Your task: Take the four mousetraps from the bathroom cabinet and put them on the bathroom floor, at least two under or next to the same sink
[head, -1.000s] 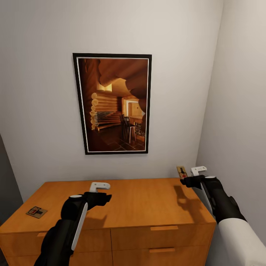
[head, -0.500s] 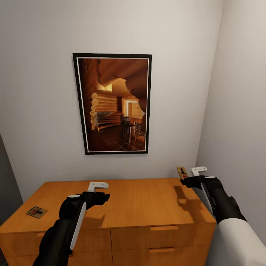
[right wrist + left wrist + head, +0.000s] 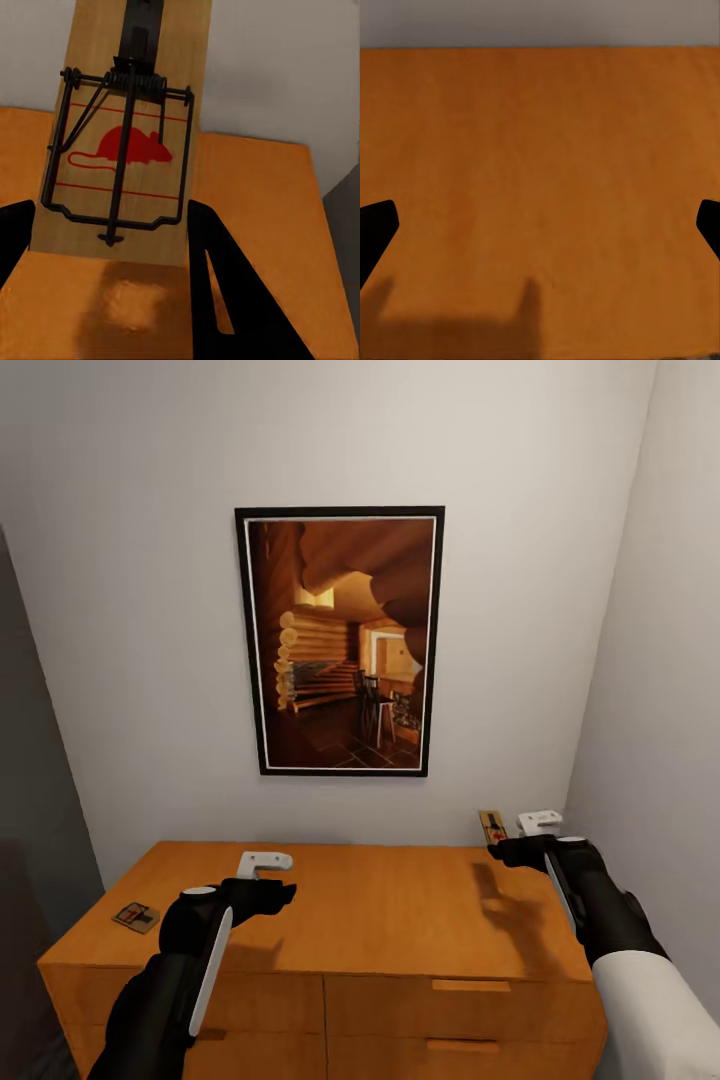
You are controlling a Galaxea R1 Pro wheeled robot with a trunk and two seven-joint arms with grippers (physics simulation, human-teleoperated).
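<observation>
The orange-brown cabinet [image 3: 380, 905] stands against the wall, and both arms reach over its top. My right gripper [image 3: 497, 847] hovers above the top's right rear corner, shut on a mousetrap [image 3: 492, 826] held upright. In the right wrist view this mousetrap [image 3: 127, 150] is a tan board with a dark wire bar and a red mouse print, clamped between the black fingers [image 3: 217, 255]. A second mousetrap [image 3: 135, 917] lies flat near the top's left edge. My left gripper [image 3: 280, 885] hangs open over the middle-left of the top, and its wrist view shows bare cabinet wood [image 3: 540, 150].
A framed picture of a log interior [image 3: 340, 640] hangs on the grey wall above the cabinet. A side wall [image 3: 660, 710] runs close along the right. Drawer fronts with thin handles [image 3: 470, 986] face me. A dark surface [image 3: 25, 810] borders the left.
The whole picture has shifted right, so the camera has moved left. The left gripper eased slightly left. The right gripper still holds its mousetrap.
</observation>
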